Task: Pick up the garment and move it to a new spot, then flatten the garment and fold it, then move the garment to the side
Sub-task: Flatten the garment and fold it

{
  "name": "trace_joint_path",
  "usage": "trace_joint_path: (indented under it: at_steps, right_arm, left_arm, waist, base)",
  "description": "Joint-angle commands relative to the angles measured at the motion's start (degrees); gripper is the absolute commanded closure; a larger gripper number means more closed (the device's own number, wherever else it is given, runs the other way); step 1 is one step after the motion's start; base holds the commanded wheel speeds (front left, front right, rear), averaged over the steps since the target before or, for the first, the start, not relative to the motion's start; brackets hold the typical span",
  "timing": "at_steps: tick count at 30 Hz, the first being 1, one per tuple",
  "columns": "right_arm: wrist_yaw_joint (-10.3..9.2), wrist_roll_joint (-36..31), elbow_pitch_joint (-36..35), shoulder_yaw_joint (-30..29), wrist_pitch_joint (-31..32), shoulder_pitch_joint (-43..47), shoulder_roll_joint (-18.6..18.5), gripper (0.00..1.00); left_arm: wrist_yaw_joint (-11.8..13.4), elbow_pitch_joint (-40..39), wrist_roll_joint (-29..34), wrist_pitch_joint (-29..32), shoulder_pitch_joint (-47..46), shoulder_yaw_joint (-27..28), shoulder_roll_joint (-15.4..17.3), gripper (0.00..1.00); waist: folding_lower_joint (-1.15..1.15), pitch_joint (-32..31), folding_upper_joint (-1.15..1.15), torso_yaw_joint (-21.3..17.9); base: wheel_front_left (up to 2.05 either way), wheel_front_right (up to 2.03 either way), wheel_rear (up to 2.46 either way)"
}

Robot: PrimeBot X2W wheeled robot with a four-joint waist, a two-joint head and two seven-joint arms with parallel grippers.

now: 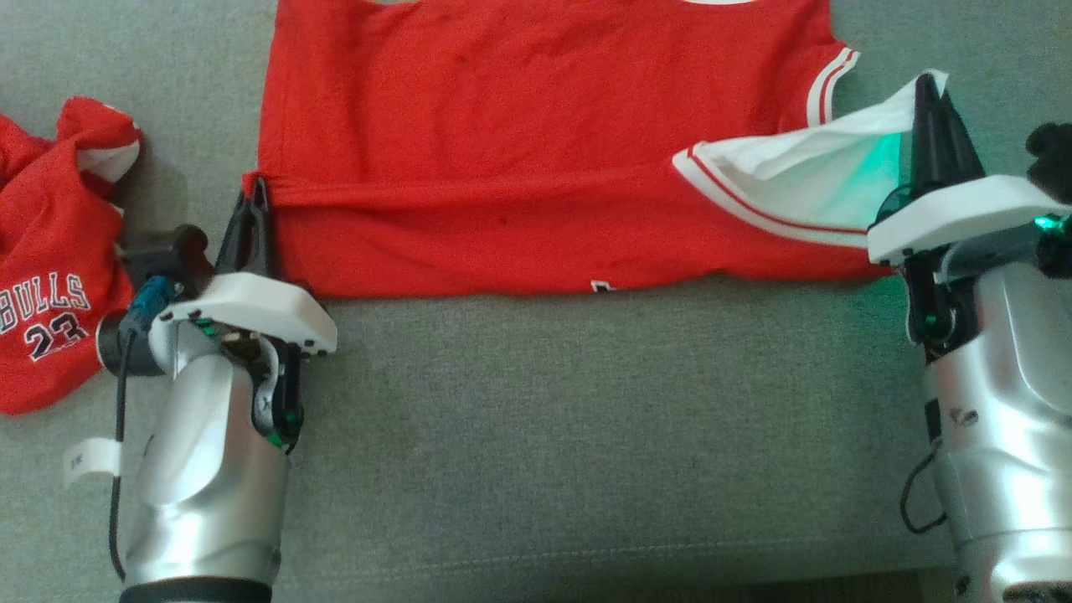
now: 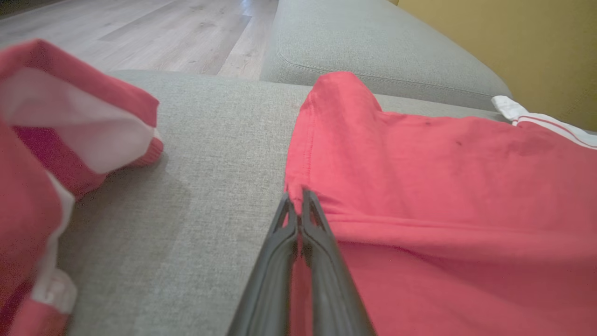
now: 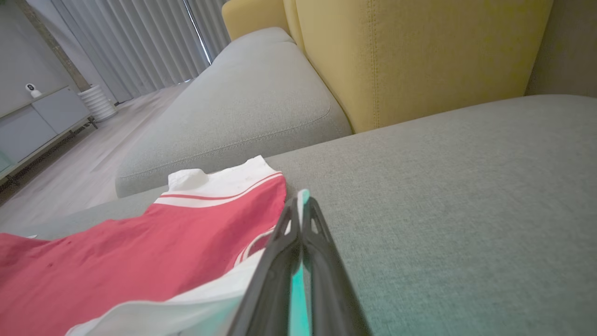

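Garment (image 1: 536,142): red jersey, spread across a grey sofa cushion (image 1: 586,435), its near part doubled over. Left gripper (image 1: 255,194): fingers closed, pinching the fold's left end. Right gripper (image 1: 934,109): fingers closed on the white-trimmed right corner, lifted clear, probably so both ends fold together. Second jersey (image 1: 50,276): crumpled, apart at left.

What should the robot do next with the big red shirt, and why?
Probably let go of both pinched corners of the red shirt where they are. The left gripper and right gripper are each shut on an edge, the right side lifted showing its white inside, so the fold looks ready to be let go.
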Motion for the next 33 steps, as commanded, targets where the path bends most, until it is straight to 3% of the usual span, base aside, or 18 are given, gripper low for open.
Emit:
trace_joint_path:
  at_steps: [1,4,5,6,7,8,19,33]
  right_arm:
    - [0.36,-0.6,-0.8,1.0,-1.4,-2.2,0.0,1.0]
    - [0.36,-1.1,1.5,0.8,-3.4,-3.9,0.0,1.0]
    - [0.36,-1.2,2.3,0.7,-4.1,-4.4,0.0,1.0]
    - [0.36,-1.3,3.1,0.7,-4.6,-4.8,0.1,0.95]
    - [0.36,-0.9,3.9,0.5,-5.1,-5.3,0.3,0.21]
    - [0.36,-0.4,4.3,0.8,-5.7,-5.7,0.5,0.0]
    - [0.36,2.3,3.9,4.0,-9.5,-0.3,-0.1,0.0]
    - [0.36,5.3,0.4,6.7,-7.8,12.1,-0.7,0.0]
  left_arm:
    - [0.4,-2.1,0.8,-0.3,-1.8,2.0,1.2,1.0]
    - [0.2,-2.2,0.8,-0.3,-2.0,1.9,1.2,1.0]
    - [0.3,-1.9,0.7,-0.3,-2.0,1.9,1.2,0.87]
    - [0.3,-1.5,0.6,-0.3,-2.1,1.8,1.2,0.44]
    - [0.3,-1.3,0.4,-0.3,-2.1,1.6,1.2,0.0]
    - [0.4,-1.4,0.3,-0.3,-1.9,1.3,1.2,0.0]
    - [3.2,-6.0,-3.9,-0.3,6.0,-1.3,1.2,0.0]
    - [4.7,-7.9,-5.7,-0.3,12.9,-4.5,1.2,0.0]
  waist:
    - [0.0,0.3,0.0,0.1]
    - [0.0,0.7,0.0,0.4]
    - [0.0,0.7,0.0,0.5]
    - [0.0,0.7,0.0,0.6]
    - [0.0,0.7,0.0,0.6]
    - [0.0,0.7,0.0,0.7]
    - [0.0,-1.0,0.0,0.7]
    - [0.0,-2.0,0.0,-0.1]
  base:
    - [0.0,0.0,0.0]
    - [0.0,0.0,0.0]
    - [0.0,0.0,0.0]
    - [0.0,0.0,0.0]
    - [0.0,0.0,0.0]
    - [0.0,0.0,0.0]
    - [0.0,0.0,0.0]
    - [0.0,0.0,0.0]
